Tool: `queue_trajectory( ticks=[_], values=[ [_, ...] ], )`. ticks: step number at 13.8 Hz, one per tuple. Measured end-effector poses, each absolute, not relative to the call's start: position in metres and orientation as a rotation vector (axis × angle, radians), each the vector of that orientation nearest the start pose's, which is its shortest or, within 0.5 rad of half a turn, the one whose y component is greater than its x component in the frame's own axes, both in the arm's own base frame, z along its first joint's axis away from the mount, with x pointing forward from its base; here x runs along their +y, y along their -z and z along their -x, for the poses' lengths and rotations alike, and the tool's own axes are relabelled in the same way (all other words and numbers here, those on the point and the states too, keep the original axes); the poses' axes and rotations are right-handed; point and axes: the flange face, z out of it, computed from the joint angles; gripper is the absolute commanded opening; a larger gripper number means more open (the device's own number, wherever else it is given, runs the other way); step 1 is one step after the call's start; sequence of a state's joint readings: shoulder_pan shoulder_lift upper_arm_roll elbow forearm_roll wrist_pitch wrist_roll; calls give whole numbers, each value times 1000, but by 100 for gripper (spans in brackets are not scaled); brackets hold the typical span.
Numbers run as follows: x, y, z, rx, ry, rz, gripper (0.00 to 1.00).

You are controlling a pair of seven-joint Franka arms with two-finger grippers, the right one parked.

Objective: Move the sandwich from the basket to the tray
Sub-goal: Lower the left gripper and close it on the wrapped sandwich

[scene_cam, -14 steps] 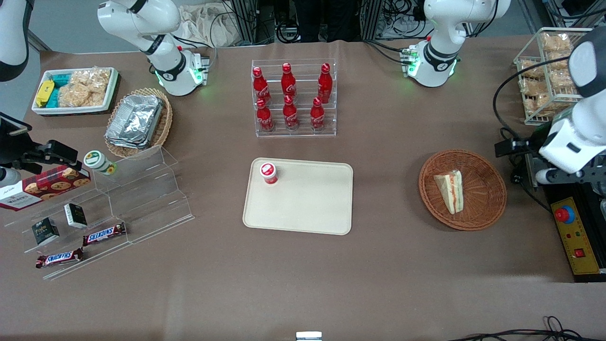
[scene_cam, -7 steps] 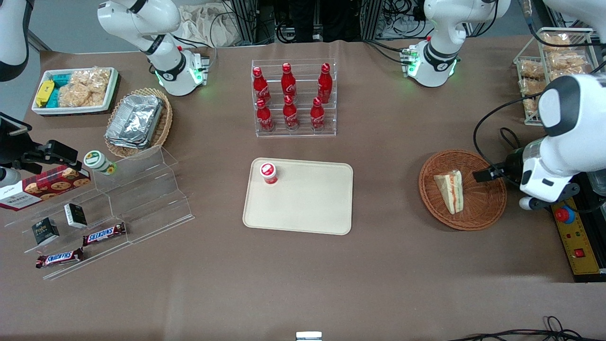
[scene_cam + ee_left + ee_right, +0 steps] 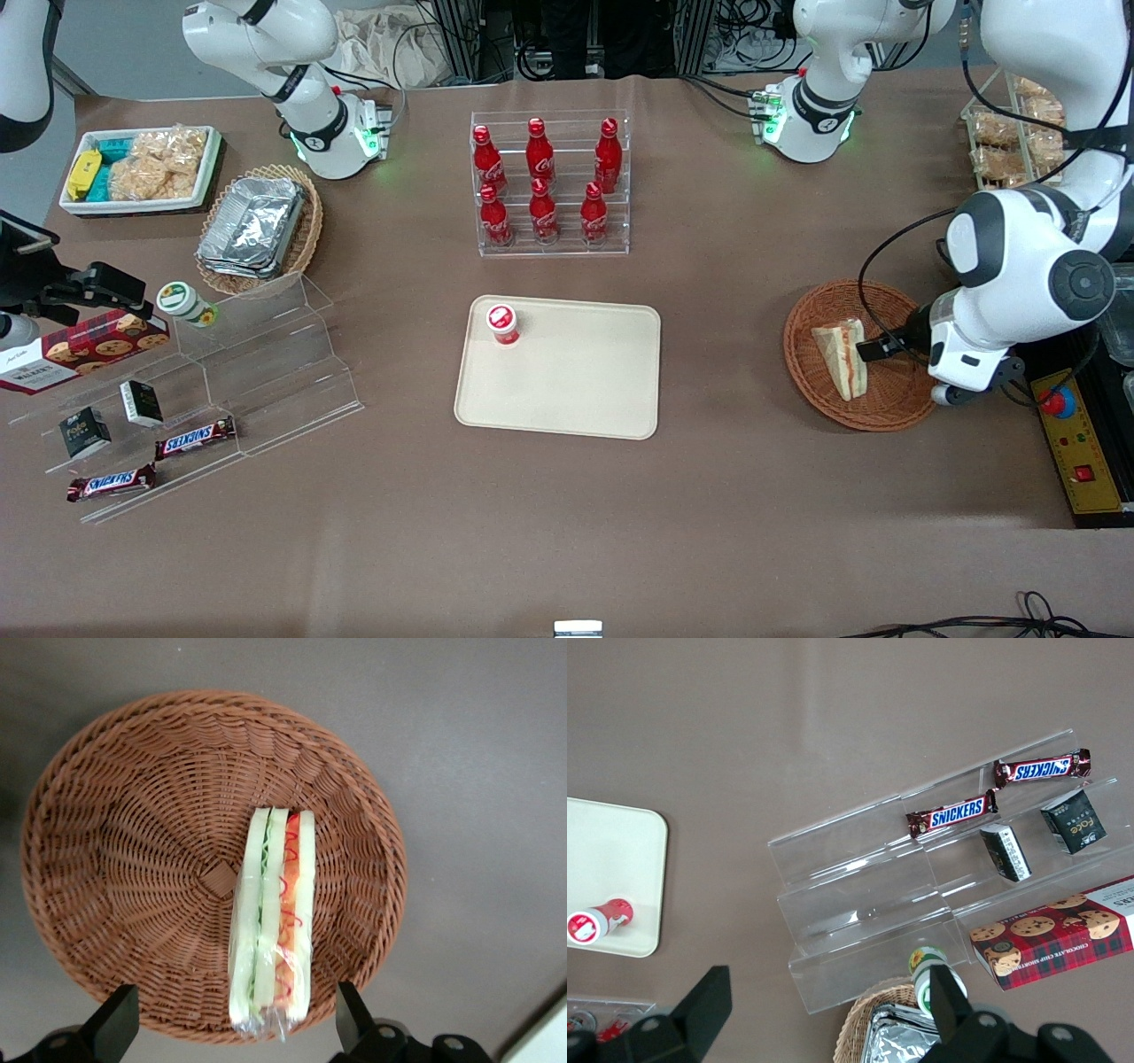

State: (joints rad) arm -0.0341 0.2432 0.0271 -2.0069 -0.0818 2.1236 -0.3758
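1 relation decided the next move: the sandwich [image 3: 272,920] lay directly under the gripper [image 3: 232,1028], its long axis running straight through the gap between the 2 fingers [image 3: 113,1020] rather than across it. In the left wrist view the fingers stood spread wide, 1 on each side of the wedge, holding nothing and not touching bread or wicker. The wedge sat inside the basket [image 3: 106,859], resting on edge w/ its layers facing up; its wrapped broad end lay against the basket wall nearest the fingers, its narrow end pointing toward the basket's middle.

From the front view the gripper [image 3: 873,349] hovered above the basket [image 3: 899,399], just beside the sandwich [image 3: 842,358] on the working arm's side, so approx. aligned but still above it. Height gap couldn't be judged closely.

Judgement: w/ the fingers bracketing the wedge's 2 bread faces, a straight descent and a squeeze across the short width looked right; no wrist turn seemed needed. Main risk was soft bread crushing, or a finger snagging the basket wall near the broad end.

Destination: the tray [image 3: 576,390] lay well apart, toward the table's middle, w/ 1 small red-capped bottle [image 3: 502,323] standing in a corner; rest of it was bare.
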Motion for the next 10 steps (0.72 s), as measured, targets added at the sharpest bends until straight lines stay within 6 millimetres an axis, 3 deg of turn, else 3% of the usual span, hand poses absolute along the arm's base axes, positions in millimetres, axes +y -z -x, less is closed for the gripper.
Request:
queue_trajectory(
  ticks=[10],
  values=[
    [-10,-254,-572,-717,-158,3115,100]
  ],
)
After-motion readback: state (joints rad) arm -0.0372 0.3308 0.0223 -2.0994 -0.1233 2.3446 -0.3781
